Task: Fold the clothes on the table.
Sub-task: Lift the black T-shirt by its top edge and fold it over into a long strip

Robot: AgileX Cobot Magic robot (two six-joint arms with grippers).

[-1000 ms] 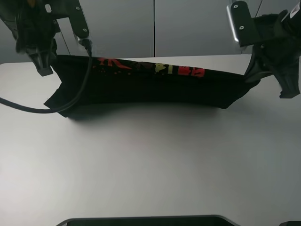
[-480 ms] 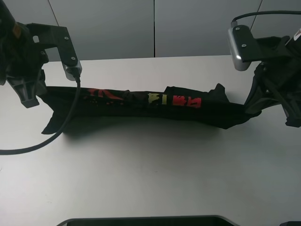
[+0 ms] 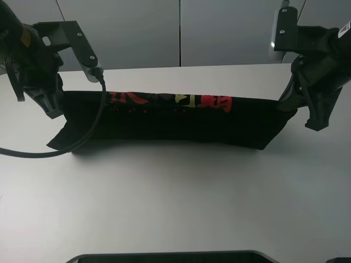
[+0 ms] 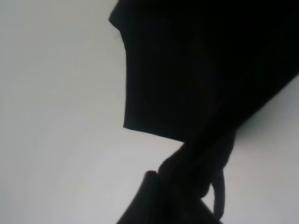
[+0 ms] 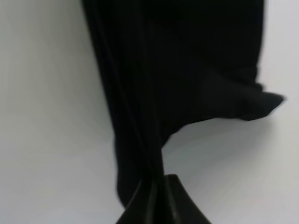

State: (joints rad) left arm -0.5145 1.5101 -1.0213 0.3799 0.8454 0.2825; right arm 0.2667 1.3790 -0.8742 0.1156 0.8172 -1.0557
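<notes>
The black T-shirt with red and yellow print along its top edge hangs stretched between my two grippers above the white table, its lower edge near or on the tabletop. My left gripper is shut on the shirt's left end; in the left wrist view black cloth bunches into the gripper. My right gripper is shut on the right end; in the right wrist view cloth runs into the closed gripper.
A black cable loops from the left arm across the shirt's left part. Grey wall panels stand behind the table. A dark object lies at the table's front edge.
Both grippers have pulled the shirt taut again after a dip half a second ago, when it sagged low and rumpled. The shirt now hangs as a flat band.
</notes>
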